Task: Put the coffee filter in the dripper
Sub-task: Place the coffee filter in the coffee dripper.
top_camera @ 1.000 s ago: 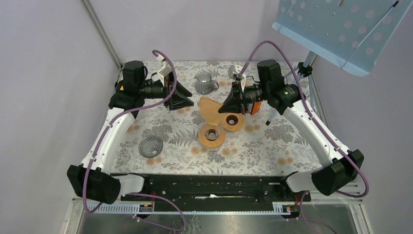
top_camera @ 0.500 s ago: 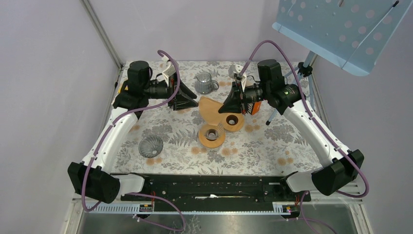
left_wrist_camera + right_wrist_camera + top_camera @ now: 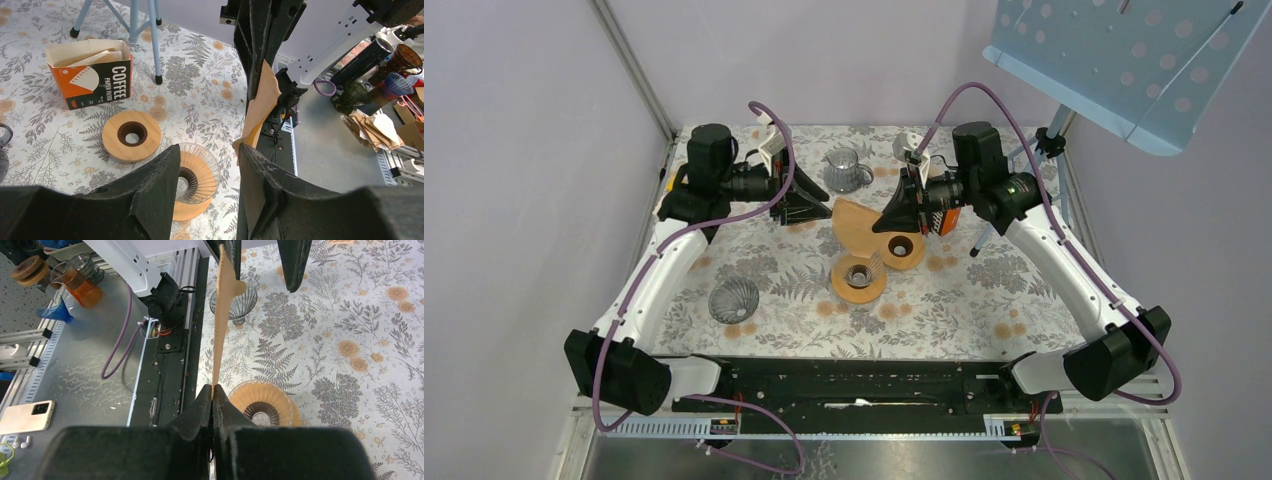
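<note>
Holding the filter (image 3: 854,222) in the air just above the dripper (image 3: 860,274), my right hand (image 3: 879,227) pinched shut on one edge. My left hand (image 3: 824,209) is half open beside it. I'd grab one layer and spread the cone before lowering.

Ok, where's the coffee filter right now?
Top view, mid-table: the coffee filter hangs pinched in the right gripper, just behind the wooden-base dripper, left gripper open beside it.
</note>
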You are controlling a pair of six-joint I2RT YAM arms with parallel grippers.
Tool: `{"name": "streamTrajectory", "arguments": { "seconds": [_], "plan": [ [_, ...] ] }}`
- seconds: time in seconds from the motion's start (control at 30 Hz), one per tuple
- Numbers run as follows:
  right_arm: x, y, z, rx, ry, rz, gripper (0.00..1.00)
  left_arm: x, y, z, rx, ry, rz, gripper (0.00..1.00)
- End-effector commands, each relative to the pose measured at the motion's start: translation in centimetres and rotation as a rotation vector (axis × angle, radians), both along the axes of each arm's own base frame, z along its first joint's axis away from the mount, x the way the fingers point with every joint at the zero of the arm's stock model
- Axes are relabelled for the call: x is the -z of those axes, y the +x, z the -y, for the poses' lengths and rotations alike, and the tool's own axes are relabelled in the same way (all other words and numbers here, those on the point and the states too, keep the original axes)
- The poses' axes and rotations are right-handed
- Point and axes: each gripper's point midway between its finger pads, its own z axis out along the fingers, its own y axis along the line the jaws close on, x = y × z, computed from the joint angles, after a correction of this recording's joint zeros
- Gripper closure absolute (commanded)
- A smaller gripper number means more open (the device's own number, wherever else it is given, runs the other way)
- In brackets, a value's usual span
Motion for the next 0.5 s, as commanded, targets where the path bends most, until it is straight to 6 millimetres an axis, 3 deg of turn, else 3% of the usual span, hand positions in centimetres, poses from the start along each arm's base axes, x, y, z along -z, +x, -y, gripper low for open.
{"name": "streamTrajectory", "arguments": {
  "seconds": [0.0, 0.47],
  "plan": [
    [-0.7, 0.5, -0.2, -0.004, 0.021, 0.023, 1.00, -1.4, -0.4, 0.3, 0.040, -0.029, 0.065, 0.50],
    [-0.5, 1.7, -0.2, 0.044, -0.003, 0.030, 1.00, -1.4, -1.1, 0.2, 0.061, -0.022, 0.061, 0.48]
  ]
}}
